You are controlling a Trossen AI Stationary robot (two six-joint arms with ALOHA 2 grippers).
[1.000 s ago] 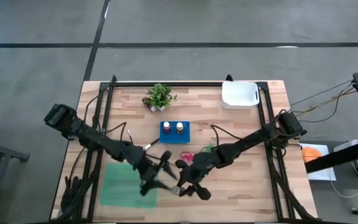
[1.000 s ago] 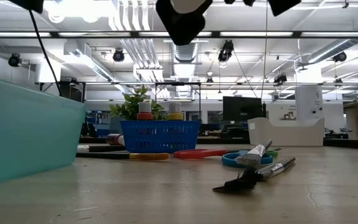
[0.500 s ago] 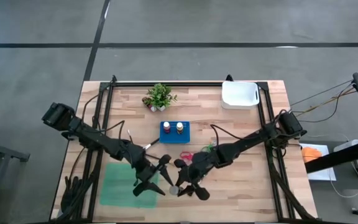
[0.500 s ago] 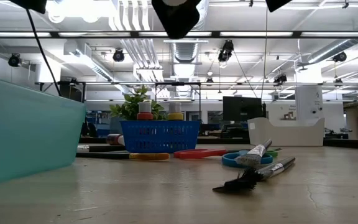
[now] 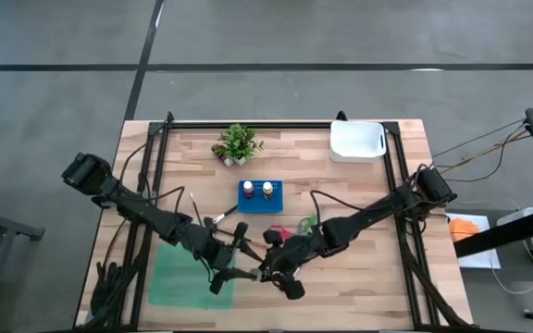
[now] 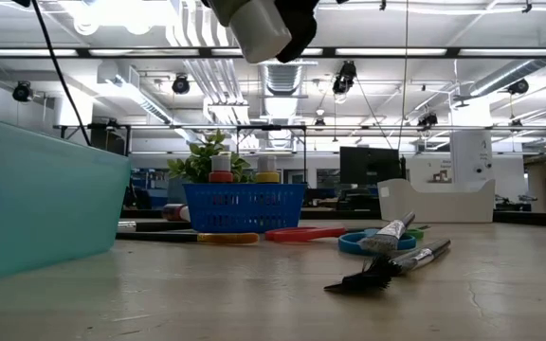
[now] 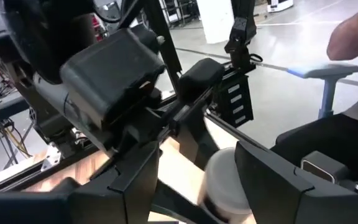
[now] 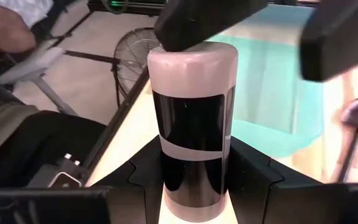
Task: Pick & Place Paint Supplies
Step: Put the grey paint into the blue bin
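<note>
A paint bottle with a pale cap and a black label hangs high over the table's near middle, and my right gripper is shut on it. My left gripper faces it from the table's left, open. Its fingers stand on either side of the bottle's cap; I cannot tell whether they touch it. Two more bottles stand in a blue basket. Brushes and red scissors lie on the table. My right gripper pinches the bottle's labelled body, near its bottom end, between its two fingers. The bottle is lifted clear of the table, and its cap end points at my left gripper.
A teal bin lies at the near left, beneath my left arm. A potted plant and a white tray stand at the far edge. Green scissors lie under my right arm. A person's hand shows beyond the table.
My right gripper has turned at the wrist and swung the bottle's cap end toward my left gripper. My left gripper has turned to face it, and its fingers now flank the cap. The bottle stays high above the table.
</note>
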